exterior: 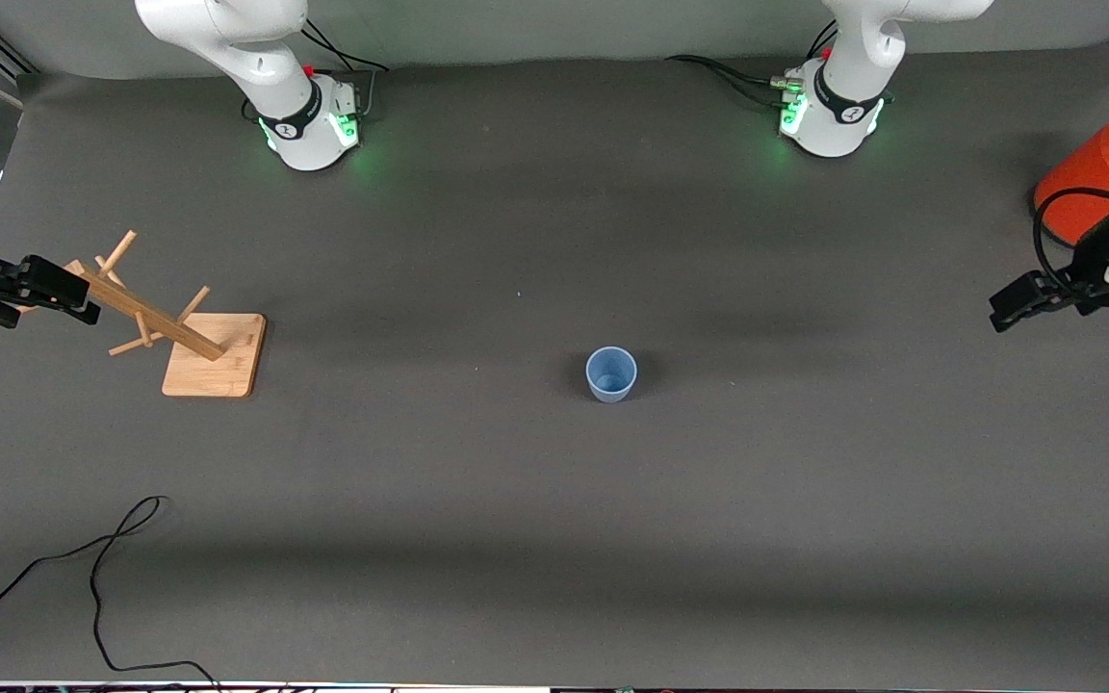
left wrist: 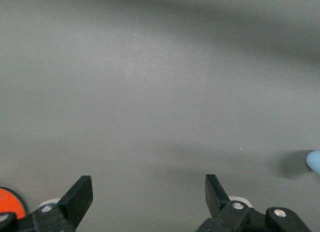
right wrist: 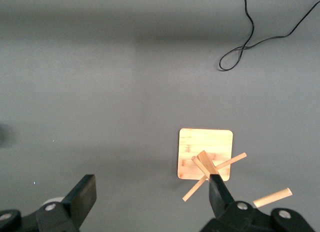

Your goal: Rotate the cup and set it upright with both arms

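Cup (exterior: 610, 373): upright on the table (exterior: 554, 500), mouth up, mid-table, somewhat toward the left arm's end. Left gripper (exterior: 1005, 314): raised over that end near the orange canister (exterior: 1084, 178), fingers wide, empty. Right gripper (exterior: 83, 306): above the wooden rack (exterior: 198, 345), fingers wide, empty.
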Robot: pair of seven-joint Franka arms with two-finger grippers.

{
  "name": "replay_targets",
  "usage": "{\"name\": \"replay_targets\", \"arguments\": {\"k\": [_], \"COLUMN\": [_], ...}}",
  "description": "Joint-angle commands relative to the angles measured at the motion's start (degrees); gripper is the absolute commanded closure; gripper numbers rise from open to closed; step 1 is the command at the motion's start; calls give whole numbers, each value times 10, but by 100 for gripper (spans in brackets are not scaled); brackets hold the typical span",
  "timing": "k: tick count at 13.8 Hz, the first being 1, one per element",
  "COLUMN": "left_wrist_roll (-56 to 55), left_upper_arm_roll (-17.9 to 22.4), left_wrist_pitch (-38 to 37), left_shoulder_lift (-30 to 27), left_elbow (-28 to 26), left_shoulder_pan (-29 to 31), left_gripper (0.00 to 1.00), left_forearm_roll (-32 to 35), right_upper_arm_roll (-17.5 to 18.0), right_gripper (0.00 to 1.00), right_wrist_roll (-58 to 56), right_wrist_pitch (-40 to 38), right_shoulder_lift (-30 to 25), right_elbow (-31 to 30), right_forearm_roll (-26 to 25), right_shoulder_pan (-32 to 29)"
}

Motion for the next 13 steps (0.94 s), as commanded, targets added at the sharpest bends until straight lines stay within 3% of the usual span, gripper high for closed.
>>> {"name": "replay_targets", "arguments": {"k": [1,7,11,13], "left_wrist_roll": [13,16,16,16], "left_upper_arm_roll": [-32,-29,-28,-4], "left_wrist_pitch": [11,-70,-71,-70], "left_shoulder_lift": [-18,27,29,29], "left_elbow": [-23,70,71,71], "left_shoulder_pan": [39,28,26,0], "left_gripper": [0,0,0,0], "left_forearm_roll": [-19,-12,-11,-2], "right_upper_arm_roll": [3,3,3,3], "right_gripper": [0,0,0,0], "right_wrist_roll": [-12,-13,-13,-13], "right_wrist_pitch": [0,0,0,0], "right_shoulder_lift": [-9,-9,-9,-9], "right_elbow": [-6,-6,-6,-6], "right_forearm_roll": [-5,-5,-5,-5], "right_shoulder_pan": [-3,-3,-3,-3]}}
